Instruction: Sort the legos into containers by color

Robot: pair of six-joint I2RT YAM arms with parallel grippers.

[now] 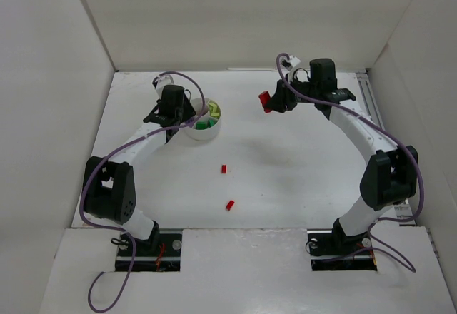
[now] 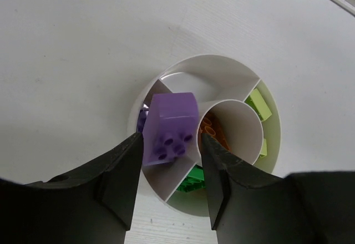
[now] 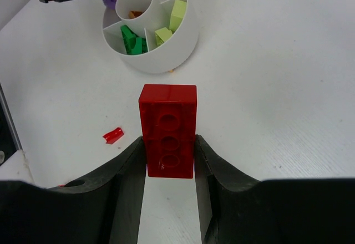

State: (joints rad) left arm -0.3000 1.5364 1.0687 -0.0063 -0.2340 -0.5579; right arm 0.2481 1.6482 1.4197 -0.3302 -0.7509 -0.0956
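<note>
The round white tub [image 1: 191,133] stands at the back left, with green, pale yellow and orange legos in its wedges. My left gripper [image 2: 170,137] hovers right over the tub [image 2: 211,61]. A lavender brick [image 2: 172,127] lies tilted between the fingertips, a thin gap on each side, above the wedge by the spoke, so the jaws look open. At the back right my right gripper [image 3: 169,141] is shut on a red brick [image 3: 168,127], held above the table. Two small red legos [image 1: 223,168] [image 1: 230,204] lie mid-table.
A green lego [image 2: 194,180] fills the near wedge, pale yellow ones [image 2: 259,104] the right wedge, and an orange one [image 2: 208,127] the central cylinder. A small red piece [image 3: 113,135] lies on the table below the held brick. White walls enclose the table.
</note>
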